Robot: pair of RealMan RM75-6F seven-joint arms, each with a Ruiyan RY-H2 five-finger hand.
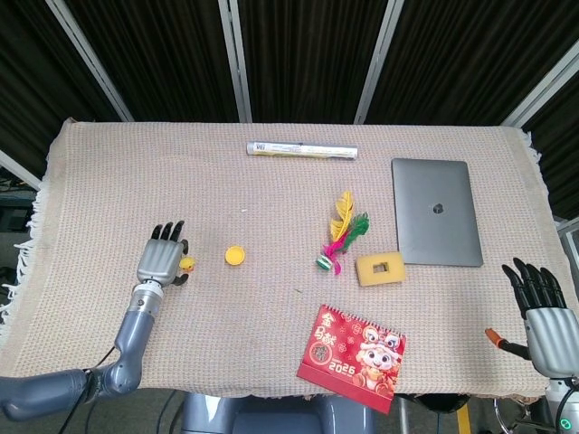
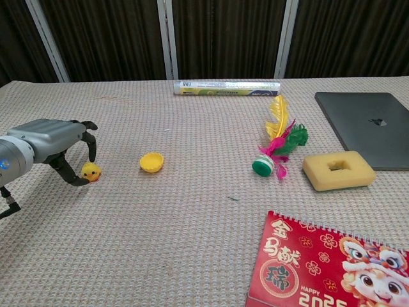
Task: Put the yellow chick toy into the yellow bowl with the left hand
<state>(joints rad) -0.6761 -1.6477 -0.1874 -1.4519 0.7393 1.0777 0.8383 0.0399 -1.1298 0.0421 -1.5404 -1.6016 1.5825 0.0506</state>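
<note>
The small yellow chick toy [image 1: 187, 265] [image 2: 91, 171] sits on the woven cloth at the left. My left hand [image 1: 161, 262] [image 2: 54, 144] is right beside it on its left, fingers arched over the chick and thumb low against its near-left side, not closed on it. The yellow bowl [image 1: 235, 256] [image 2: 151, 161], small and upright, lies a short way to the right of the chick. My right hand [image 1: 543, 316] hovers at the table's near right corner with fingers spread, holding nothing; only the head view shows it.
A feather shuttlecock [image 1: 339, 240] and a yellow sponge block [image 1: 380, 269] lie right of centre. A grey laptop [image 1: 434, 211] is at the right, a long tube [image 1: 301, 149] at the back, a red calendar [image 1: 353, 357] at the front edge.
</note>
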